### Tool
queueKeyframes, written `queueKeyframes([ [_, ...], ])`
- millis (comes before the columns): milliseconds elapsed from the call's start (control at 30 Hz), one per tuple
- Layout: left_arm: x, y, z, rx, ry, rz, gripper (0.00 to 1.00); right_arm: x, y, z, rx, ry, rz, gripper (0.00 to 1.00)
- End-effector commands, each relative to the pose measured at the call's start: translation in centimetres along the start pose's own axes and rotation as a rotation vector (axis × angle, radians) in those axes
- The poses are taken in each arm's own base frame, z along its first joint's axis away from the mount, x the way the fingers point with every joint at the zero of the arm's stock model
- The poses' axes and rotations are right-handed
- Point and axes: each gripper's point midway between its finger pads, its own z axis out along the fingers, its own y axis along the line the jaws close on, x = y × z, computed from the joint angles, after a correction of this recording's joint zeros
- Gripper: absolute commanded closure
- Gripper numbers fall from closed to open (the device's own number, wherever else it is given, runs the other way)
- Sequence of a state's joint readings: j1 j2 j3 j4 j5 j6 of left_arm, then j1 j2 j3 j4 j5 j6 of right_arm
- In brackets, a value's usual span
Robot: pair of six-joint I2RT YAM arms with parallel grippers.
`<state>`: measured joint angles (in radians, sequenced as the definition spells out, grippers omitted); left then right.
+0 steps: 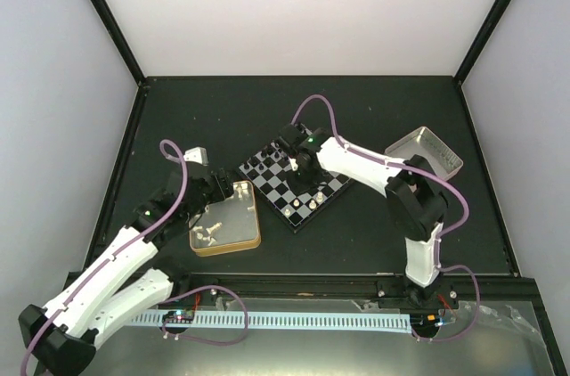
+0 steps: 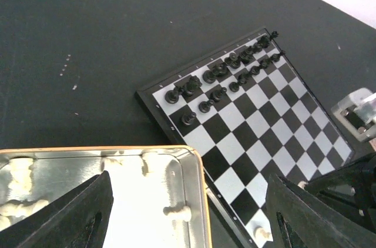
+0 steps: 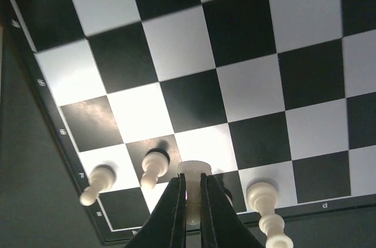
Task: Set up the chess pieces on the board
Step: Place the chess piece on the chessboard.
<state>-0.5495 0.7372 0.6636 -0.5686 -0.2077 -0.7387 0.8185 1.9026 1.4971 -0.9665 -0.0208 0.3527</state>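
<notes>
Right gripper (image 3: 191, 201) clenched on 1 smooth cream piece (image 3: 194, 171) over the checkered board (image 2: 276, 124), near its edge; 4 more cream pieces (image 3: 153, 168) stood beside it. 2 rows of glossy black pieces (image 2: 220, 71) lined the opposite edge. Left gripper (image 2: 188, 201) hung released above a shiny gold-rimmed tin (image 2: 200, 166) on the matte dark tabletop (image 2: 88, 36).

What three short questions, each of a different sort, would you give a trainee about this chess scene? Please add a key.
1. True or false: the black pieces stand in two rows along one edge of the board.
2. What is the right gripper shut on? A) a black piece B) a white piece C) nothing
3. Which gripper hangs open over the gold-rimmed tin?
Key: 1 true; 2 B; 3 the left gripper.
</notes>
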Motion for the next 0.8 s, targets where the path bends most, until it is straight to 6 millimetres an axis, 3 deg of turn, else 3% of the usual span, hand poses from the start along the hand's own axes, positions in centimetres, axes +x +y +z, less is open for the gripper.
queueKeyframes([
  [0,-0.1,1.3,0.2,-0.059,-0.009,0.066,0.27,1.0,-0.6,1.0,0.043,0.085,-0.038,0.95],
  [167,0.3,1.4,0.6,-0.058,0.008,0.078,0.27,1.4,-0.8,2.7,0.056,0.137,-0.055,0.94],
  [400,0.8,1.8,1.0,-0.065,0.027,0.083,0.26,1.5,-1.0,3.5,0.074,0.163,-0.061,0.9],
  [767,1.1,2.0,1.3,-0.067,0.041,0.081,0.26,0.8,-1.0,3.4,0.08,0.141,-0.055,0.78],
])
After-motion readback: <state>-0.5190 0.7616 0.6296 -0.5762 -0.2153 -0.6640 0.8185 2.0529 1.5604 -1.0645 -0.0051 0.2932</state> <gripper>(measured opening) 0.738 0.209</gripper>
